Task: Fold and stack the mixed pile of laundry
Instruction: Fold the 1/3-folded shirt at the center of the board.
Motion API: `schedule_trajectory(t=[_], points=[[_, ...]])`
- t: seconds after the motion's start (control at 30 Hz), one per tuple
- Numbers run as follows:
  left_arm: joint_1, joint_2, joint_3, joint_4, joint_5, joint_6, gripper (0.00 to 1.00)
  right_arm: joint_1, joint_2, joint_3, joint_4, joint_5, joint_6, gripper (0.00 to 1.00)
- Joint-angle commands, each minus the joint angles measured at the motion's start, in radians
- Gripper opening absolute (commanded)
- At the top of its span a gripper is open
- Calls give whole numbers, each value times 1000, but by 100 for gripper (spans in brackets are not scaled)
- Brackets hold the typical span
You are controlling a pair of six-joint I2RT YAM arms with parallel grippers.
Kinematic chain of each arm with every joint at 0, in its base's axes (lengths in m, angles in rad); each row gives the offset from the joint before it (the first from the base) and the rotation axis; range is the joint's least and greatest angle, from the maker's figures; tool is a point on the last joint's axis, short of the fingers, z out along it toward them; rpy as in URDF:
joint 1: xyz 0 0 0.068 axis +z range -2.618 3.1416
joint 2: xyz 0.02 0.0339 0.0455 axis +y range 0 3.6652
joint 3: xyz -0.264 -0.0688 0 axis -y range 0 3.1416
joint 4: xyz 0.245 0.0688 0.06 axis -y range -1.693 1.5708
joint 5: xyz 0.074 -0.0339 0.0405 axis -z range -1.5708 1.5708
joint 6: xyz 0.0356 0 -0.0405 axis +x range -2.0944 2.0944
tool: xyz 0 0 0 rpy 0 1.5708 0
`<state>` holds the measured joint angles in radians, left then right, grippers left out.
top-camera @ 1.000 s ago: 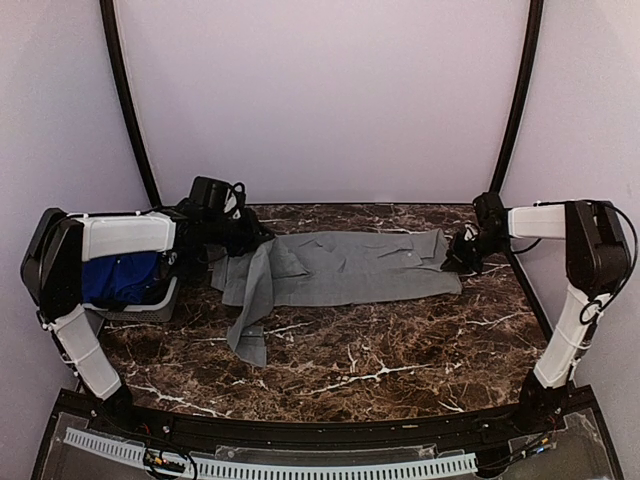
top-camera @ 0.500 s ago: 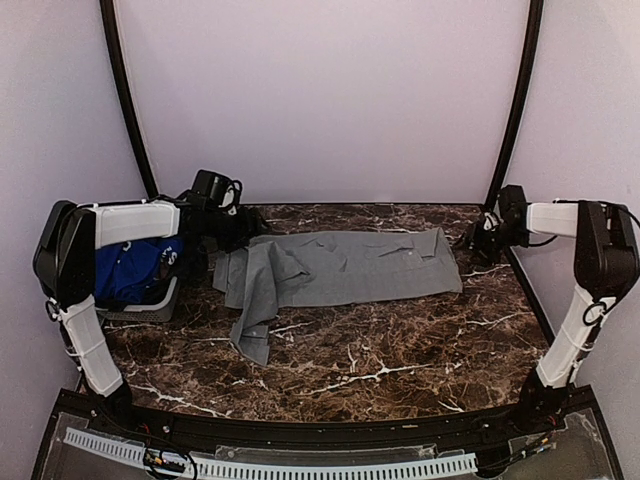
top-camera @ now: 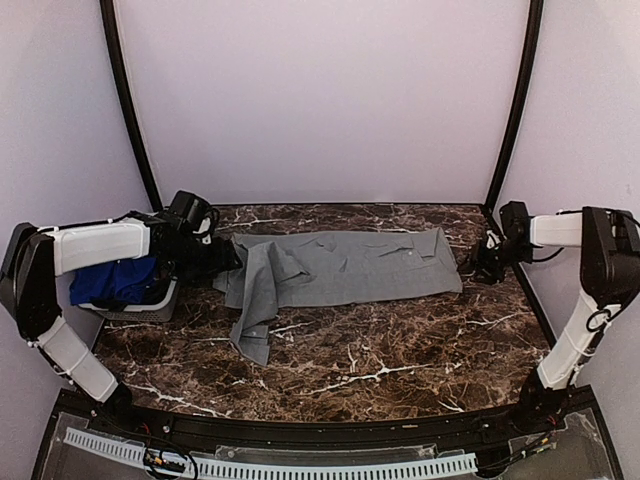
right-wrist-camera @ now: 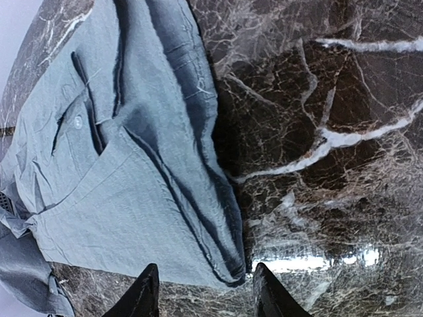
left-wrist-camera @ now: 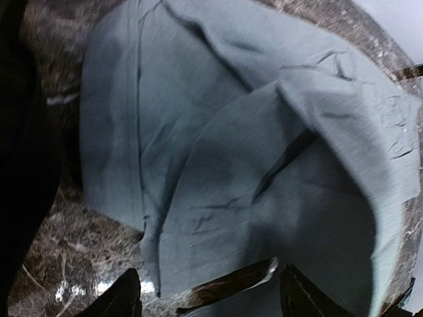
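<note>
A grey shirt [top-camera: 340,268] from the laundry pile lies spread flat across the back of the marble table [top-camera: 400,350], one sleeve [top-camera: 252,325] trailing toward the front. My left gripper [top-camera: 218,262] hovers at the shirt's left edge. In the left wrist view the gripper [left-wrist-camera: 211,304] is open over the wrinkled grey cloth [left-wrist-camera: 251,165], gripping nothing. My right gripper [top-camera: 484,263] stands just off the shirt's right edge. It [right-wrist-camera: 205,297] is open too, with the shirt's hem [right-wrist-camera: 218,244] lying loose ahead of its fingertips. A royal-blue T-shirt [top-camera: 112,282] sits at the far left.
The blue T-shirt rests in a small grey basket [top-camera: 140,312] at the table's left edge, under my left arm. Black curved frame posts [top-camera: 130,110] rise at both back corners. Bare marble shows in front of the shirt.
Both grippers have gone from shut to open and let go of the grey shirt. The left one drew back left and nearer; the right one moved right, off the shirt's edge.
</note>
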<state>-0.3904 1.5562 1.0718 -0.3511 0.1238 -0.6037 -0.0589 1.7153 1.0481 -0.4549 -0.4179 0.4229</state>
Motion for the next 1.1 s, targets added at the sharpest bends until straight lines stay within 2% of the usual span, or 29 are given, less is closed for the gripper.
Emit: schedule_trajectory(t=[0.0, 0.2, 0.3, 0.4, 0.47, 0.53, 0.6, 0.67, 0.77, 0.87, 0.9, 0.97, 1.0, 1.03, 1.07], points=[[-9, 6, -84, -32, 17, -3, 71, 2, 59, -3, 36, 19, -13, 44], [-33, 77, -97, -21, 12, -7, 69, 36, 139, 19, 30, -12, -29, 37], [-46, 105, -96, -10, 20, -7, 65, 53, 138, 26, 13, -13, -44, 33], [-58, 128, -91, 2, 33, -4, 59, 69, 138, 31, -6, -16, -51, 16], [-58, 136, -87, -4, 32, 0, 53, 84, 130, 23, -18, -26, -54, 1], [-58, 133, -89, -18, 22, 8, 41, 84, 103, 2, -24, -30, -51, 0], [-59, 117, -96, -37, 8, 14, 21, 85, 57, -29, -32, -35, -42, 0], [-58, 92, -109, -55, -1, 18, 8, 85, -6, -68, -42, -44, -29, 0], [-57, 51, -135, -79, -16, 20, 0, 85, -94, -111, -76, -37, -17, 0], [-57, 27, -149, -84, -22, 25, 0, 85, -152, -153, -82, -53, -4, 0], [-57, 22, -145, -82, -15, 37, 2, 85, -157, -160, -87, -52, -5, 6], [-57, 2, -129, -82, -4, 48, 24, 85, -168, -166, -88, -66, -7, 24], [-57, -9, -125, -83, 4, 53, 42, 84, -182, -168, -86, -74, -6, 31], [-59, -38, -119, -88, 10, 61, 50, 85, -199, -170, -84, -79, -4, 38], [-59, -80, -118, -93, 8, 61, 60, 85, -226, -169, -85, -83, -5, 41]])
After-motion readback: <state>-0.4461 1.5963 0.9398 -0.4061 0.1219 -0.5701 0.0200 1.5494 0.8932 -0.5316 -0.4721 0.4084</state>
